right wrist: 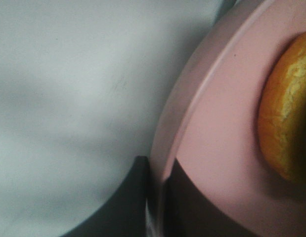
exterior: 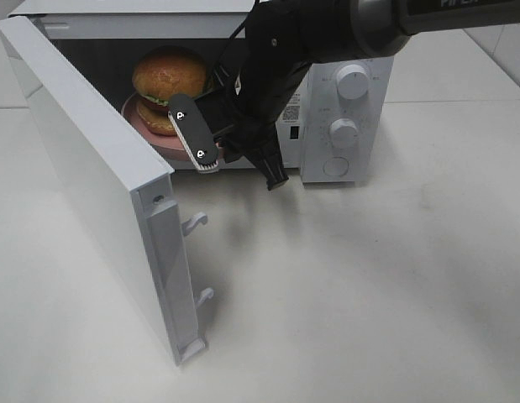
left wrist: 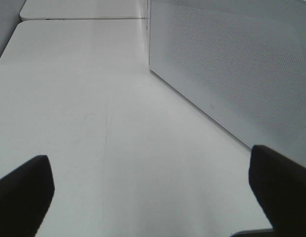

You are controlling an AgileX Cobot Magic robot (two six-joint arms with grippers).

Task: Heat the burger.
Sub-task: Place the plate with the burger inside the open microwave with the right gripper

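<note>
The burger (exterior: 169, 75) sits on a pink plate (exterior: 149, 134) inside the open microwave (exterior: 348, 164), its golden bun just past the right gripper's (right wrist: 156, 197) fingertips and not touched by them. That gripper is narrowed onto the plate: in the right wrist view its two dark fingers (right wrist: 135, 197) stand on either side of the plate's near rim, pinching it, with the bun's edge farther in on the plate. The gripper's arm reaches into the cavity from the side of the control panel, where two round knobs (exterior: 353, 81) sit one above the other. The microwave's door (exterior: 83, 159) swings out wide on the gripper's far side. The left gripper (left wrist: 153, 192) hangs over the bare white table (left wrist: 93, 98), spread wide and holding nothing, with the door's dotted panel off to one side of it.
</note>
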